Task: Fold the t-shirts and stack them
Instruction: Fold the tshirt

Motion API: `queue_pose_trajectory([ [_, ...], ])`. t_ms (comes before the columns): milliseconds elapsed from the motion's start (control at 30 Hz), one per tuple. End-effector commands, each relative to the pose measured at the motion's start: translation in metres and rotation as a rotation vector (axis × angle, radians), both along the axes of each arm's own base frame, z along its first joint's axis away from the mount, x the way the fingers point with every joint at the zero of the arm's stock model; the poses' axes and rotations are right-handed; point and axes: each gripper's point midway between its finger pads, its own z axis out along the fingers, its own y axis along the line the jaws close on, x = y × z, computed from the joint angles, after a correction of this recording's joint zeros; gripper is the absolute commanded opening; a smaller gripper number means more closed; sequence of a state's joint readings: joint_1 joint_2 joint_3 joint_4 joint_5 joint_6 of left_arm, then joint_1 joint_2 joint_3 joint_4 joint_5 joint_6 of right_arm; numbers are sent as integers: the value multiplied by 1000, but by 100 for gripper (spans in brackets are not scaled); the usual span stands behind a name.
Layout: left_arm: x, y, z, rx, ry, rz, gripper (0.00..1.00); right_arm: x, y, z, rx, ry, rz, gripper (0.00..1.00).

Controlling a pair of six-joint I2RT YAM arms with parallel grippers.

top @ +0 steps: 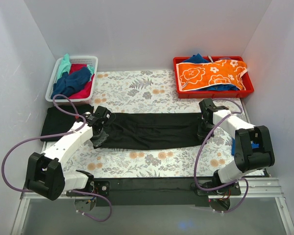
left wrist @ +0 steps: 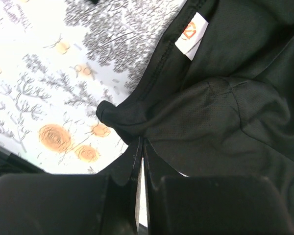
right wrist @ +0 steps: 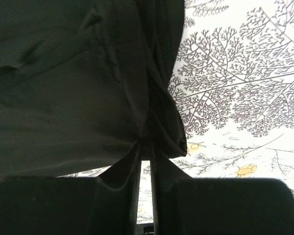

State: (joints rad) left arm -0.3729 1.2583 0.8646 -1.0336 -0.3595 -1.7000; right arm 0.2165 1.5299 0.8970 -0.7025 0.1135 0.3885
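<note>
A large black t-shirt (top: 152, 129) lies stretched as a long band across the middle of the fern-patterned covering. My left gripper (top: 100, 131) is shut on its left end; in the left wrist view the cloth (left wrist: 210, 112) bunches at the closed fingertips (left wrist: 141, 143), with the small red-and-white neck label (left wrist: 191, 35) above. My right gripper (top: 204, 130) is shut on its right end; in the right wrist view the cloth (right wrist: 73, 83) is pinched between the fingertips (right wrist: 145, 147). Another black garment (top: 63, 122) lies flat at the far left.
A white basket (top: 90, 60) at back left holds blue, red and teal clothes. A red tray (top: 179, 88) at back right holds an orange flowered cloth over blue ones. A small blue item (top: 233, 146) lies by the right arm. White walls enclose three sides.
</note>
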Motion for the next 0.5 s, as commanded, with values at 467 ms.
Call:
queue_pose_trajectory([
  [467, -48, 17, -21, 67, 206, 186, 0, -44, -56, -19, -270, 162, -132, 8],
])
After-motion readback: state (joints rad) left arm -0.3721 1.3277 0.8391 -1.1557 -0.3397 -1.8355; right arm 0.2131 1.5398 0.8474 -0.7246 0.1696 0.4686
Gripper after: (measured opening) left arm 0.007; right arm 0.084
